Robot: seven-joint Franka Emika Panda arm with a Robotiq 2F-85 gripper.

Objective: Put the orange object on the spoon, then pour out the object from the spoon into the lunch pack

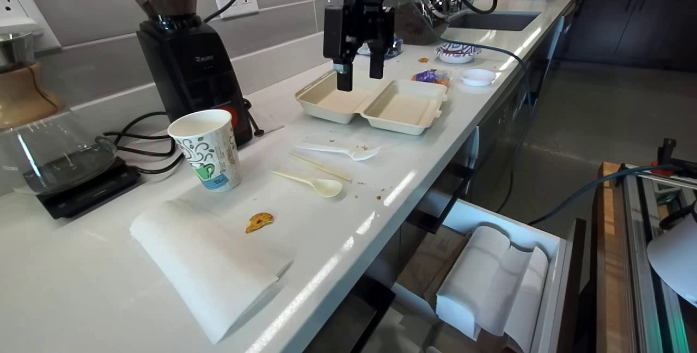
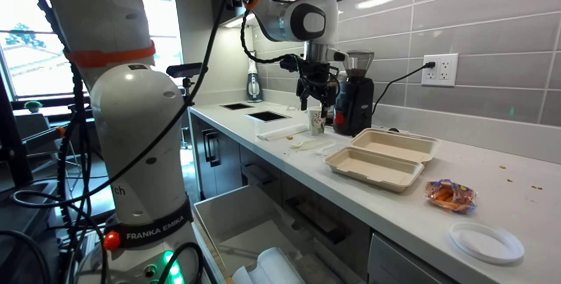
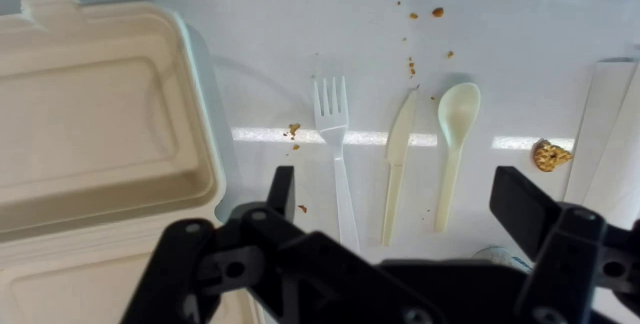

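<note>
The white-cream spoon lies on the counter in an exterior view (image 1: 326, 187) and the wrist view (image 3: 459, 114), rightmost of the cutlery in the wrist view. A tiny orange-brown lump (image 3: 438, 12) lies among crumbs beyond the spoon's bowl; it also shows in an exterior view (image 1: 379, 197). I cannot tell for certain that it is the orange object. The lunch pack stands open in both exterior views (image 1: 402, 108) (image 2: 377, 169) and at the left of the wrist view (image 3: 80, 119). My gripper (image 3: 395, 184) is wide open and empty, raised above the counter (image 1: 360, 78) (image 2: 314, 108).
A fork (image 3: 332, 124) and knife (image 3: 400, 144) lie beside the spoon. A flat orange-brown scrap (image 1: 260, 221), folded white paper (image 1: 201, 266), a paper cup (image 1: 206, 148) and a grinder (image 1: 188, 70) stand nearby. A carrot bag (image 2: 450, 196) and white lid (image 2: 486, 243) lie past the pack.
</note>
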